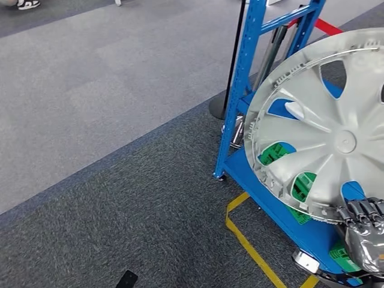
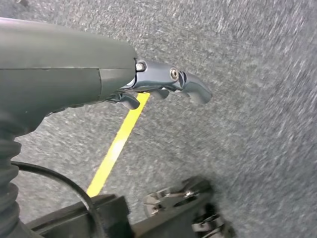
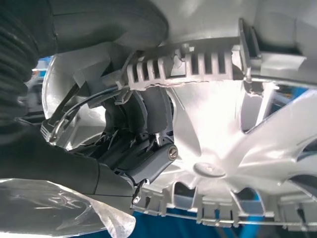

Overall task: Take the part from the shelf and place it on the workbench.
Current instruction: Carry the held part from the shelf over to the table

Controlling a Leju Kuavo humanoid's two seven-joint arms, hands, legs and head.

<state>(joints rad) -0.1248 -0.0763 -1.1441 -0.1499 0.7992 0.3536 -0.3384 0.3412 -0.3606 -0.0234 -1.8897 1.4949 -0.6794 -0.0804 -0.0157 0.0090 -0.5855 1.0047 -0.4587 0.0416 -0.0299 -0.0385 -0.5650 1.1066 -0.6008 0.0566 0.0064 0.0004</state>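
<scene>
A large silver hubcap [image 1: 326,129] with curved spokes is lifted in front of the blue shelf [image 1: 246,78] at the right of the head view. My right hand [image 1: 364,231] grips its lower rim, dark fingers hooked over the edge. Up close in the right wrist view, the hand [image 3: 143,153] clamps the ribbed rim of the hubcap [image 3: 224,129], whose inner side and hub face the camera. My left hand [image 2: 164,84] hangs over the grey carpet, fingers slightly curled and holding nothing.
The shelf's blue base [image 1: 281,210] carries green crates [image 1: 273,153] behind the hubcap. A yellow floor line [image 1: 246,240] runs in front of the shelf. A black stanchion pole [image 1: 235,57] with a round base stands left of it. Grey carpet stretches left.
</scene>
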